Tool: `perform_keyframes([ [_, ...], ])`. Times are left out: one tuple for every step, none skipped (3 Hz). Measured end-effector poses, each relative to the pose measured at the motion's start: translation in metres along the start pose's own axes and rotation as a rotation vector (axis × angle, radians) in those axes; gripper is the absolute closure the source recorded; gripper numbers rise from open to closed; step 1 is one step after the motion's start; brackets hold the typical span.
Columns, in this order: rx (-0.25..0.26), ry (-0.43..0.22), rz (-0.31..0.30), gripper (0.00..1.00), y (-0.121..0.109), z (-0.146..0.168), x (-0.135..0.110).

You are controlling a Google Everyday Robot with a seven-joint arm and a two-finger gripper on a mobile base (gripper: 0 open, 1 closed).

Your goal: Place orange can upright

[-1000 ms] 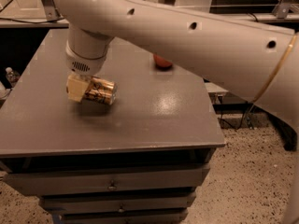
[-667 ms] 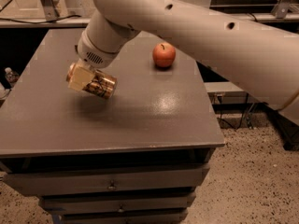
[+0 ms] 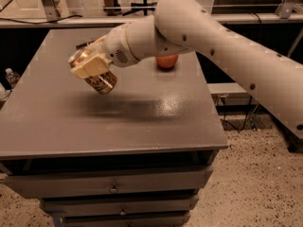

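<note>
The orange can (image 3: 100, 81) is shiny orange-gold with dark lettering. It hangs tilted above the left middle of the grey table (image 3: 118, 122), its silver top pointing up and left. My gripper (image 3: 90, 66) is shut on the orange can, with a cream finger pad (image 3: 93, 65) across its side. The can is clear of the table surface. My white arm reaches in from the right.
A round orange-red apple (image 3: 166, 62) sits on the table behind the arm, partly hidden by it. The table has drawers (image 3: 113, 187) below its front edge. A small bottle (image 3: 12, 76) stands off the table's left side. Speckled floor lies to the right.
My gripper has lifted the can off the table and turned it from lying on its side towards upright. The arm has swung, now covering part of the apple.
</note>
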State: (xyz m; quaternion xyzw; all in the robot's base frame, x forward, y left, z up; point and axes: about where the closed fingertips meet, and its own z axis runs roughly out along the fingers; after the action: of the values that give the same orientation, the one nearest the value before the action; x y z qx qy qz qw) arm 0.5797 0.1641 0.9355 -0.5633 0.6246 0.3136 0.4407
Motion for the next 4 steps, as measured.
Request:
perform_keyframes([
  [-0.002, -0.204, 0.053, 1.0, -0.005, -0.017, -0.008],
  [0.004, -0.327, 0.092, 1.0, -0.007, -0.031, -0.005],
  [0.01, -0.365, 0.089, 1.0, -0.003, -0.038, 0.002],
  [0.015, -0.357, 0.076, 1.0, 0.003, -0.039, 0.013],
])
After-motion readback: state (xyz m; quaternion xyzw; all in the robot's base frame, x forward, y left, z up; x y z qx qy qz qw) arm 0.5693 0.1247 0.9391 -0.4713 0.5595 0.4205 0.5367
